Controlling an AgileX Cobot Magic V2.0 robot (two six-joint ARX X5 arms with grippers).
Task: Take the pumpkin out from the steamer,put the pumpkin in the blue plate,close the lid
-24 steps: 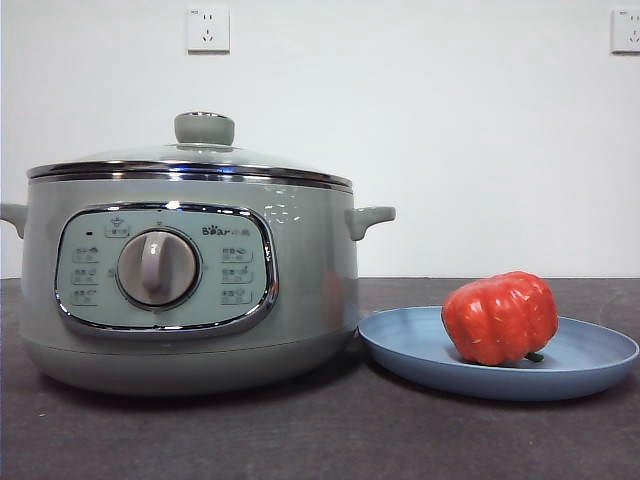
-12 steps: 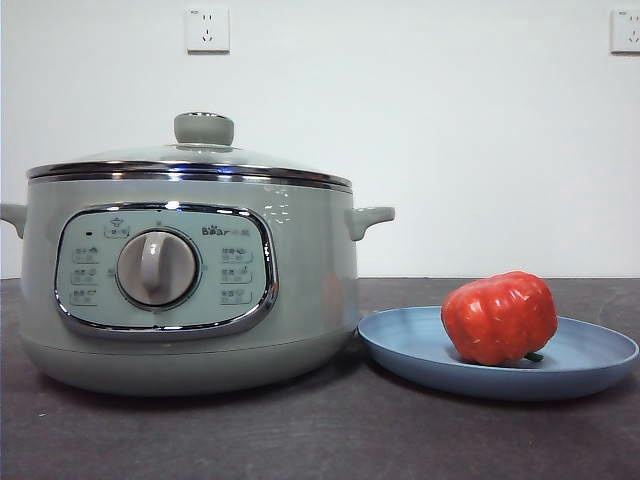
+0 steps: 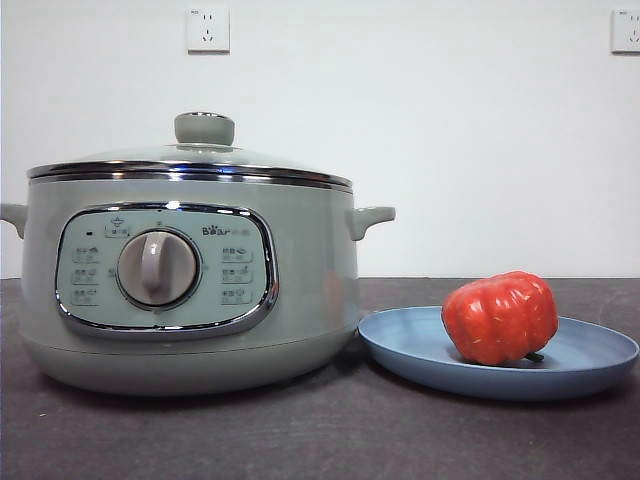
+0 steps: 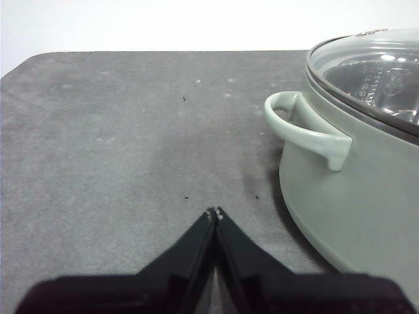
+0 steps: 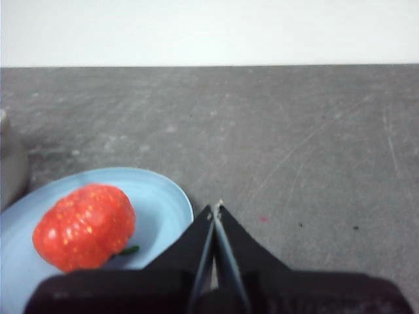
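Observation:
The red-orange pumpkin point(image 3: 500, 317) lies on its side in the blue plate point(image 3: 420, 355), stem down toward the rim; it also shows in the right wrist view as pumpkin point(image 5: 84, 226) on plate point(image 5: 160, 203). The sage-green steamer point(image 3: 190, 270) stands to the left of the plate with its glass lid point(image 3: 190, 160) seated on the chrome rim, knob point(image 3: 204, 128) on top. My left gripper point(image 4: 215, 212) is shut and empty over bare table beside the steamer's side handle point(image 4: 308, 129). My right gripper point(image 5: 216, 210) is shut and empty just past the plate's edge.
Dark grey tabletop point(image 3: 320, 440) runs under everything, with a white wall and two sockets point(image 3: 208, 28) behind. The steamer's handle point(image 3: 370, 218) juts out above the plate's near rim. Neither arm shows in the front view.

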